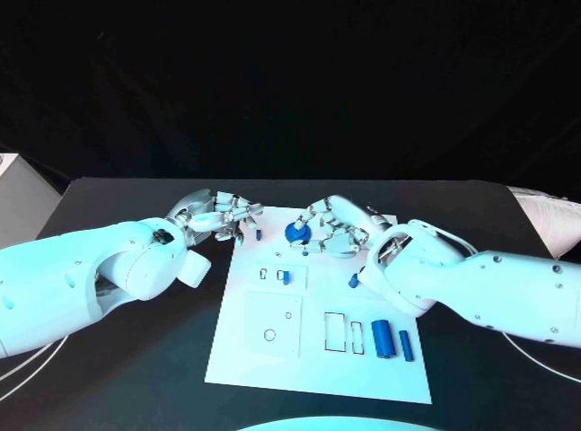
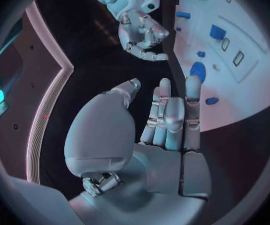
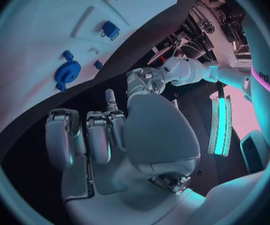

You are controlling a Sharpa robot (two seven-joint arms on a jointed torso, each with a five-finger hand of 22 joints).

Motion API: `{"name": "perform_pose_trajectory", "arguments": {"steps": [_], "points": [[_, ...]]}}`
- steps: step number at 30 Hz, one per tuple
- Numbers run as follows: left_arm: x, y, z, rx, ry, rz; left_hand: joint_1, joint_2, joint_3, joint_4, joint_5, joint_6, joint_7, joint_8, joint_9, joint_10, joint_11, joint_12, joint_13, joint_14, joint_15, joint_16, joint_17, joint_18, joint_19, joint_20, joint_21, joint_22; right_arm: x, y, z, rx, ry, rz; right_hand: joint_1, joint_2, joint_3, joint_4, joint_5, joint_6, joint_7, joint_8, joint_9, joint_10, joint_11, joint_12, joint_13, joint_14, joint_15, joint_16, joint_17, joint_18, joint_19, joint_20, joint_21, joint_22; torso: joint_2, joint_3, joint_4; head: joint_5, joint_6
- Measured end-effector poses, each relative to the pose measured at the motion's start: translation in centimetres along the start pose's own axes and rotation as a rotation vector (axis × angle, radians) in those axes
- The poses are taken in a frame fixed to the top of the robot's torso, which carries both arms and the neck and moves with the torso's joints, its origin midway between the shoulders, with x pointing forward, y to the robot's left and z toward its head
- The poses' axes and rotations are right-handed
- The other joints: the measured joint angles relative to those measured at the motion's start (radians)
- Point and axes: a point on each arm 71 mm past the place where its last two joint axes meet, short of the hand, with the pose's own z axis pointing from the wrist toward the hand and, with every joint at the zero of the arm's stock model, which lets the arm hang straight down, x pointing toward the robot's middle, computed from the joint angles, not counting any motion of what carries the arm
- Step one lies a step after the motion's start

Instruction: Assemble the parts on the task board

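Observation:
The white task board (image 1: 271, 355) lies in the middle of the black table. A round blue part (image 1: 298, 232) sits near its far edge, with a small blue peg (image 1: 258, 234) to its left. My left hand (image 1: 219, 215) hovers at the board's far left corner, fingers partly bent, holding nothing (image 2: 166, 120). My right hand (image 1: 338, 226) hangs just right of the round part (image 3: 67, 71), fingers loosely bent and apart, holding nothing (image 3: 104, 135). A blue square part (image 1: 284, 276) sits mid-board. Two blue cylinders (image 1: 382, 338) lie near the board's front right.
Another small blue piece (image 1: 354, 281) lies by my right forearm, right of the board's middle. Outlined slots (image 1: 342, 332) mark the board's front half. A white box (image 1: 5, 184) stands at the table's left edge and a pale bag (image 1: 556, 215) at the far right.

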Motion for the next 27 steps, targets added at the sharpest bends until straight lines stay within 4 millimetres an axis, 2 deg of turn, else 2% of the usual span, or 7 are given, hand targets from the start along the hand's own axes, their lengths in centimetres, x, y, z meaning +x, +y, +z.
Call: {"name": "perform_pose_trajectory", "arguments": {"steps": [3,4,8,10,12,18,27], "points": [[-0.2,-0.5,0.5,-0.059,0.012,0.083,0.016,0.021,-0.011,0.049,0.006,-0.057,-0.009,0.115,0.073,-0.055,-0.007,0.188,0.117,0.036,-0.009,0.075,0.080,0.000,0.052,-0.008,0.090,0.111,-2.3,-1.0,0.4,0.027,0.008,0.062,0.000,0.000,0.001,-0.001,0.003,0.003,-0.003,0.006,0.002,0.000,0.000,0.000,0.000,0.000,0.000,0.000,0.000,0.000,0.000,0.000,0.000,0.000,-0.007,0.0018,0.0020,0.001,-0.004],[-0.2,-0.7,0.7,-0.081,0.018,0.108,0.014,0.033,-0.007,0.054,0.006,-0.065,-0.012,0.135,0.084,-0.058,-0.010,0.224,0.137,0.042,-0.012,0.084,0.091,-0.002,0.060,-0.010,0.104,0.129,-3.0,-1.3,0.5,0.037,0.008,0.081,0.000,0.000,0.002,0.000,0.005,0.003,-0.003,0.006,0.003,0.000,0.000,0.000,0.000,0.000,0.000,0.000,0.000,0.000,0.000,0.000,0.000,0.000,-0.010,0.0024,0.0025,0.002,-0.006],[-0.2,-1.7,1.4,-0.183,0.065,0.223,-0.033,0.056,-0.006,0.055,0.006,-0.088,-0.018,0.184,0.110,-0.056,-0.017,0.350,0.219,0.071,-0.017,0.128,0.150,-0.016,0.109,-0.016,0.162,0.213,-5.6,-2.6,0.7,0.078,-0.008,0.155,0.000,0.000,0.004,0.002,0.009,0.003,-0.003,0.007,0.004,0.000,0.000,0.004,0.000,0.000,0.000,0.000,0.000,0.000,0.000,0.000,0.000,0.000,-0.017,0.0041,0.0031,0.003,-0.014],[0.2,-2.0,1.8,-0.233,0.100,0.283,-0.060,0.059,-0.008,0.057,0.006,-0.088,-0.018,0.199,0.116,-0.015,-0.021,0.421,0.293,0.072,-0.018,0.149,0.180,-0.032,0.136,-0.018,0.187,0.251,-6.7,-3.2,0.8,0.098,-0.020,0.187,0.000,0.000,0.004,0.002,0.009,0.003,-0.003,0.007,0.004,0.000,0.000,0.004,0.000,0.000,0.000,0.000,0.000,0.000,0.000,0.000,0.000,0.000,-0.019,0.0054,0.0033,0.004,-0.017],[0.6,-2.3,2.1,-0.271,0.131,0.335,-0.075,0.061,-0.015,0.060,0.006,-0.085,-0.020,0.211,0.122,0.021,-0.026,0.476,0.357,0.072,-0.018,0.166,0.205,-0.032,0.158,-0.021,0.209,0.286,-7.6,-3.6,0.8,0.113,-0.033,0.210,0.000,0.000,0.004,0.002,0.009,0.003,-0.003,0.007,0.003,0.000,0.000,0.004,0.000,0.000,0.000,0.000,0.000,0.000,0.000,0.000,0.000,0.000,-0.022,0.0069,0.0038,0.004,-0.022],[2.2,-2.9,3.3,-0.359,0.220,0.514,-0.137,0.070,-0.050,0.060,0.006,-0.073,-0.033,0.246,0.146,0.065,-0.038,0.556,0.451,0.075,-0.029,0.191,0.215,-0.047,0.195,-0.031,0.247,0.348,-9.0,-4.4,0.8,0.143,-0.053,0.269,0.004,-0.004,0.004,0.002,0.009,0.003,-0.003,0.007,0.003,0.000,0.000,0.004,0.000,0.000,0.000,0.000,0.000,0.000,0.000,0.000,0.000,0.000,-0.026,0.0087,0.0053,0.002,-0.040],[3.8,-2.7,4.9,-0.430,0.284,0.708,-0.169,0.078,-0.069,0.063,0.006,-0.080,-0.039,0.254,0.160,0.065,-0.038,0.559,0.451,0.075,-0.029,0.197,0.215,-0.047,0.198,-0.034,0.252,0.357,-9.6,-5.0,0.8,0.170,-0.070,0.294,0.004,-0.004,0.003,0.002,0.009,-0.005,-0.002,0.007,0.003,0.000,0.000,0.004,0.000,0.000,0.000,0.000,0.000,0.000,0.000,0.000,-0.004,0.000,-0.027,0.0103,0.0068,0.004,-0.052]]}}
